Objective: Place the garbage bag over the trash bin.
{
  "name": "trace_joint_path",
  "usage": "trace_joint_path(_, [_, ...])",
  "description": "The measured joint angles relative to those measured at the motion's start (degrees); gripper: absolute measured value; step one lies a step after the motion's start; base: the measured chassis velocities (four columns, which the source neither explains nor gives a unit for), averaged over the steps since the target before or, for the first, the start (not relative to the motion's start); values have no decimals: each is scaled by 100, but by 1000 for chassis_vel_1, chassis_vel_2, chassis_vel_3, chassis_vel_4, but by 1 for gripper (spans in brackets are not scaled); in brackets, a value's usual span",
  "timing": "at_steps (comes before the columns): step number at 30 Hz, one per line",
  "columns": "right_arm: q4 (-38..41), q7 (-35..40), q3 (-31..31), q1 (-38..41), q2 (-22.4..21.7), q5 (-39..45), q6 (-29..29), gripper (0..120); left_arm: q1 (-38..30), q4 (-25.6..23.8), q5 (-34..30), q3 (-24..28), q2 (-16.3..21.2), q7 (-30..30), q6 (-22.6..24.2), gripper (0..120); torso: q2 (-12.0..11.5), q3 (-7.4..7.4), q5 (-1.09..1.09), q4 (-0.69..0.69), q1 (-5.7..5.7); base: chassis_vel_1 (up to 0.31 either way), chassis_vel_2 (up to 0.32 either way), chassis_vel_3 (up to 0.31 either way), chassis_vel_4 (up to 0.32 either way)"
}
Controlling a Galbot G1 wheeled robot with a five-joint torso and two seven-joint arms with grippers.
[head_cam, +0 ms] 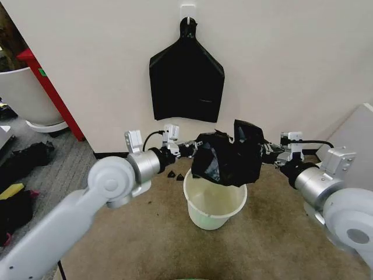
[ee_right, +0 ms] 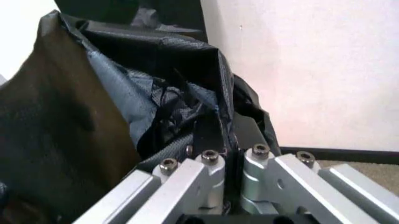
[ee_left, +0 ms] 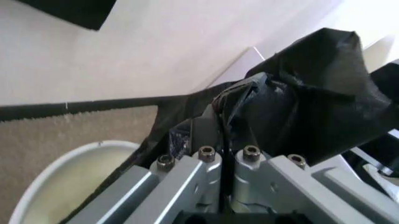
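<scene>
The garbage bag (head_cam: 228,154) is a crinkled glossy black bag held in the air between both arms, just above the far rim of the trash bin (head_cam: 214,205), a cream-white round bucket on the carpet. My left gripper (head_cam: 195,149) is shut on the bag's left edge, and my right gripper (head_cam: 263,153) is shut on its right edge. In the left wrist view the fingers (ee_left: 212,133) pinch the black plastic (ee_left: 311,93) with the bin's rim (ee_left: 68,163) below. The right wrist view shows the fingers (ee_right: 215,135) clamped on the bag (ee_right: 124,84).
A flat bunch of black bags (head_cam: 186,79) hangs on a wall hook behind the bin. Small black scraps (head_cam: 175,175) lie on the carpet near the bin. A large white planter pot (head_cam: 26,93) and dark items (head_cam: 23,160) stand to the left. A grey panel (head_cam: 355,131) is at the right.
</scene>
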Motion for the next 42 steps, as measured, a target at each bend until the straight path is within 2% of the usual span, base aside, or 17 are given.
trace_joint_path(4, [-85,-1,-68,-5,41,33,-27,0,146,34,69,-51,9,0,-6,0,0,0,-1,1,0,0,0,0,0])
trace_joint_path(13, [-452,-52,-327,-153,458,-264,2,0,551,191,580,-74,35,145,-7,0,0,0,0,1,0,0,0,0,0])
trace_joint_path(23, [-802,-118,-434,-203,570,-375,13,0,1012,471,1065,-63,-82,415,-56,0,0,0,0,0,0,0,0,0,0])
trace_joint_path(34, [-892,-269,-708,-648,940,-743,1,0,1450,476,1373,-149,-53,555,-81,0,0,0,0,0,0,0,0,0,0])
trace_joint_path(42, [-832,-71,-761,-827,1041,-709,-84,0,2339,226,1719,-580,43,724,-30,0,-1,0,0,1,0,0,0,0,0])
